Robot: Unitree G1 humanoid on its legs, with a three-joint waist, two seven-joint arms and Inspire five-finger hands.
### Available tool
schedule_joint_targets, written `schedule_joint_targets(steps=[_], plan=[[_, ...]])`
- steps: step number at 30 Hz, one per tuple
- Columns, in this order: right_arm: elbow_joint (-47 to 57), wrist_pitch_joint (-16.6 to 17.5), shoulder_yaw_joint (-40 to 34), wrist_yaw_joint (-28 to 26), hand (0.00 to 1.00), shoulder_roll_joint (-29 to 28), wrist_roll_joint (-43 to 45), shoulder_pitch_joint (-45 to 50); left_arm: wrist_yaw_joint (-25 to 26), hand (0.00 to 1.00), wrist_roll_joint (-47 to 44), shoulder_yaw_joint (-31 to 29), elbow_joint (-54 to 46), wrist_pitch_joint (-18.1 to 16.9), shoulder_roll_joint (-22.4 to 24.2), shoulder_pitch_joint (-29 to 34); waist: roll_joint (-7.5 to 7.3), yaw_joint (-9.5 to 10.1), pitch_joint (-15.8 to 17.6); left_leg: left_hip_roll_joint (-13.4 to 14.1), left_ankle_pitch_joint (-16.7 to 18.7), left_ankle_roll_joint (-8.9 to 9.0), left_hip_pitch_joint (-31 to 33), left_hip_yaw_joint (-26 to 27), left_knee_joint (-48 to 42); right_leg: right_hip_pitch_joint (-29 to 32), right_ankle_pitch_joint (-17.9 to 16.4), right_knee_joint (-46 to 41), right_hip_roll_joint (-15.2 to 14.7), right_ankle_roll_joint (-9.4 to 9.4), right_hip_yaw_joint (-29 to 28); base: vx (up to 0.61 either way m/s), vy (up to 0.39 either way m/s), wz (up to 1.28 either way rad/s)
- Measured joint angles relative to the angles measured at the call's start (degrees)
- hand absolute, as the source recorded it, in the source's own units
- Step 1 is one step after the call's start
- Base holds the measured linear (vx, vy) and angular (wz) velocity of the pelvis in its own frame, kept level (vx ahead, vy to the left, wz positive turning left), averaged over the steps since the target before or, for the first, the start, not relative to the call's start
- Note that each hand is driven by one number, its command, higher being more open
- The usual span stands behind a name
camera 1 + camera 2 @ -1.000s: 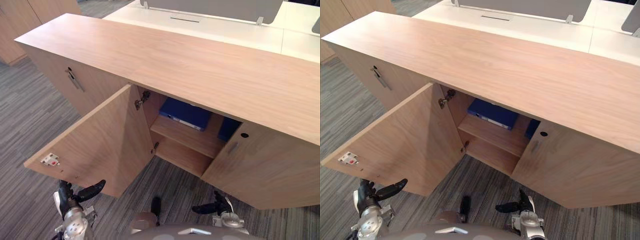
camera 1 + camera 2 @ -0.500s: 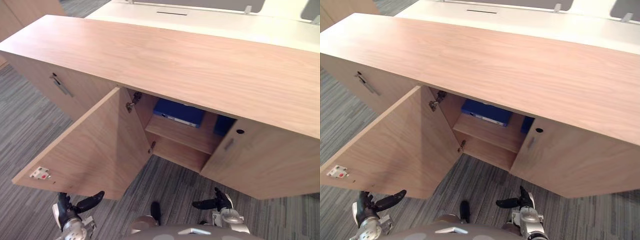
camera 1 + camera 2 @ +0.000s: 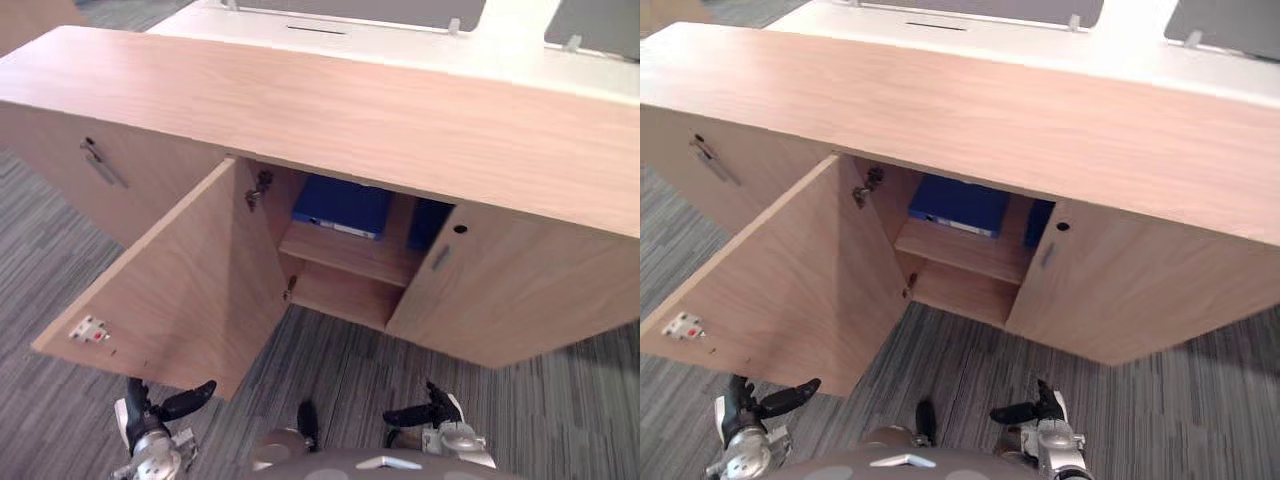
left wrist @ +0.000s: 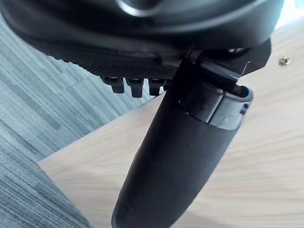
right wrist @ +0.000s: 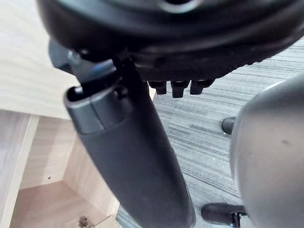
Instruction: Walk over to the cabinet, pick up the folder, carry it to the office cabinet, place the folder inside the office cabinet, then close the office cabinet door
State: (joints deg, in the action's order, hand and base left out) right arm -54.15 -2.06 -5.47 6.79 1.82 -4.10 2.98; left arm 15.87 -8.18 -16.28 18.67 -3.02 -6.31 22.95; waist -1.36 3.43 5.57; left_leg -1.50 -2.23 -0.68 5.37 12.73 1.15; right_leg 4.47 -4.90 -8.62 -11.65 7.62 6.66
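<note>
Left robot hand (image 3: 150, 408), 7 o'clock: hanging loosely open, gripping nothing. Door (image 3: 190, 290): standing open, bearing a white-and-red fitting (image 3: 88, 330), print unreadable. Folder (image 3: 343, 205), blue: lying on the upper shelf (image 3: 345, 255) inside the office cabinet (image 3: 350, 110), 12 o'clock. Right robot hand (image 3: 430, 412), 5 o'clock: hanging loosely open, empty.

Left hand (image 3: 145, 410) and right hand (image 3: 432, 408) held low and near, fingers relaxed, thumbs pointing inward.

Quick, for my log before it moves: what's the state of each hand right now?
Dark left hand: open, holding nothing.
Dark right hand: open, holding nothing.
</note>
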Motion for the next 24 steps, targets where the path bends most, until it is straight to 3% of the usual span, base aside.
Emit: schedule_joint_targets(steps=[4,6,10,13,16,24], plan=[[0.0,0.1,-0.1,0.3,1.00,0.1,2.0,-0.3,-0.4,1.00,0.0,2.4,-0.4,0.0,0.4,-2.2,1.30,-0.28,0.9,-0.2,-0.4,0.66,3.1,-2.4,-2.2,-0.9,1.6,2.9,0.2,0.07,2.0,-0.05,0.032,0.42],[0.1,0.1,-0.1,0.9,1.00,-0.4,2.1,-0.1,-0.3,1.00,0.0,2.5,-1.0,0.4,1.3,-2.1,1.53,-0.23,1.2,-0.2,-0.1,0.14,3.0,-2.7,-2.6,-1.1,1.2,2.4,0.2,0.07,2.3,0.01,0.008,0.11],[0.8,0.1,-1.8,1.5,1.00,-1.0,2.1,0.7,-0.3,1.00,0.1,2.6,-1.6,0.8,2.3,-1.7,1.44,-0.25,1.2,-0.7,0.0,0.00,1.0,-3.5,-0.1,-2.1,-0.7,1.4,0.1,0.08,2.9,0.04,-0.019,0.18],[1.0,0.3,-2.7,2.1,1.00,-1.2,2.3,1.2,-0.3,1.00,1.9,2.6,-1.7,1.3,2.3,-1.4,1.63,-0.50,1.1,-0.6,-3.0,0.40,-1.8,-3.8,4.3,-4.1,-1.5,2.0,0.4,-0.10,4.2,0.08,-0.042,0.25],[0.9,0.3,-2.7,2.2,1.00,-1.2,2.3,1.5,0.1,1.00,2.0,2.3,-1.7,2.0,2.0,-1.4,1.53,-0.30,1.1,-0.7,-3.3,-0.56,-2.7,-4.1,4.0,-5.9,-1.6,3.1,0.6,-0.40,4.6,0.10,-0.044,0.13],[-0.3,0.3,-2.4,2.1,1.00,-1.4,2.0,0.6,0.1,1.00,4.4,1.8,-1.5,4.3,0.3,-0.6,1.38,-0.16,1.1,0.3,-3.1,-0.28,-5.1,-3.9,4.3,-9.4,-1.0,5.8,2.1,-1.38,4.2,0.01,-0.050,0.00]])
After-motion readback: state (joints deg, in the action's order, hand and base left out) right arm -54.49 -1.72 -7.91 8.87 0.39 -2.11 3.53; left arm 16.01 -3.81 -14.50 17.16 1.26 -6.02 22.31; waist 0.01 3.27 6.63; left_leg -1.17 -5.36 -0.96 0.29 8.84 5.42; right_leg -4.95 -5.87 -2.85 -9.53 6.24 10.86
